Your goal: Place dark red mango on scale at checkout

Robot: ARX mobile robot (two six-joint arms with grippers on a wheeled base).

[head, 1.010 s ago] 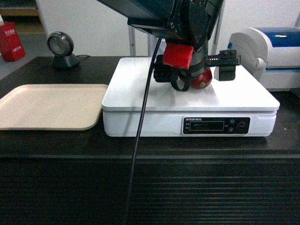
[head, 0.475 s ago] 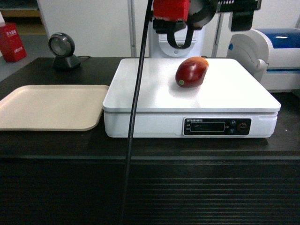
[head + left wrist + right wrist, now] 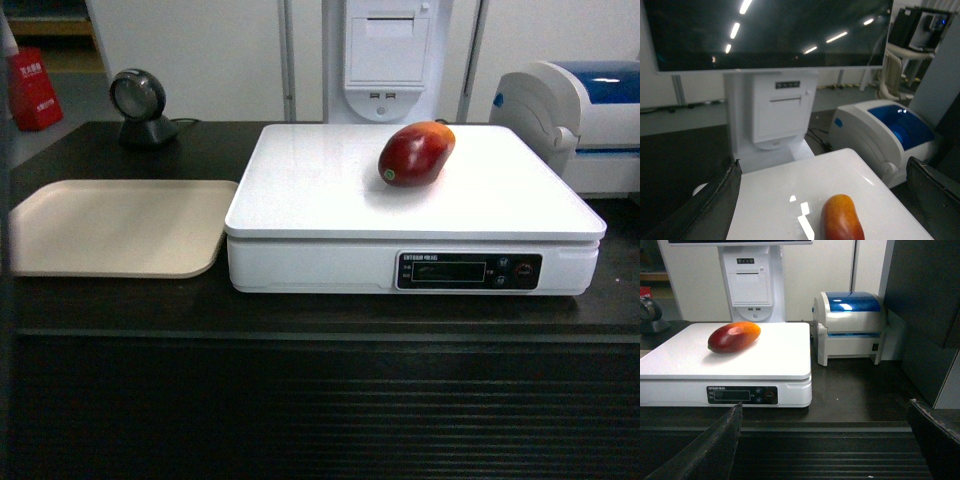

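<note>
The dark red mango lies free at the scale's 1 o'clock for weighing; both claws spread, empty.

dark red mango on its side, atop white scale

The dark red mango has smooth, glossy skin that catches a soft highlight, and the scale under it looks like smooth white plastic with a slight sheen on its flat platform. The beige tray appears matt plastic, while the bench is dark and matt, its front panel finely ribbed.
</note>
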